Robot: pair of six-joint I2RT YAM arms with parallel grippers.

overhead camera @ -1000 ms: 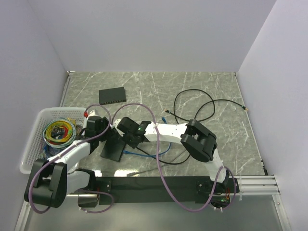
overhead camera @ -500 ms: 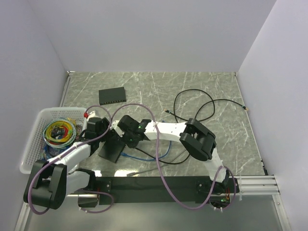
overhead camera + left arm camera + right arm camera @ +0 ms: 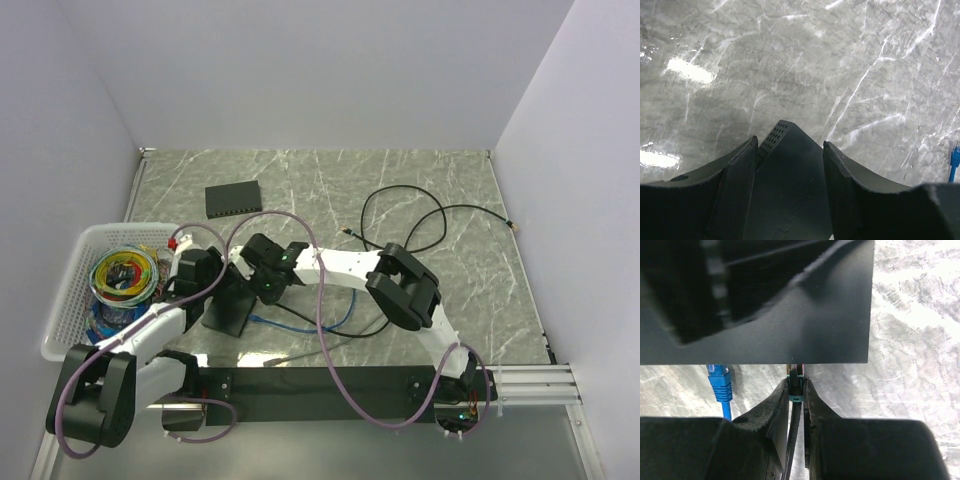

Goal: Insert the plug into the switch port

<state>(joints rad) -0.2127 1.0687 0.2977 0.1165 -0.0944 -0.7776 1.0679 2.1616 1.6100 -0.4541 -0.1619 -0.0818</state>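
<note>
A black switch (image 3: 232, 308) lies just left of the table's middle, with my left gripper (image 3: 220, 284) over it. In the left wrist view its fingers (image 3: 740, 180) press both sides of the switch (image 3: 790, 185), whose vented corner sticks out ahead. My right gripper (image 3: 796, 382) is shut on the plug (image 3: 796, 386), a small plug with a teal collar on a black cable. The plug's tip meets the edge of the switch (image 3: 790, 330). The port itself is hidden. From above, the right gripper (image 3: 262, 286) sits right beside the switch.
A blue plug (image 3: 720, 382) on a blue cable (image 3: 335, 310) lies on the marble next to the switch's edge. A second black switch (image 3: 233, 199) rests at the back. The black cable (image 3: 420, 215) loops at right. A white basket (image 3: 70, 290) of coloured cables stands at left.
My right gripper has moved left with the plug, up to the switch's edge. The left arm shifted slightly and still holds the switch.
</note>
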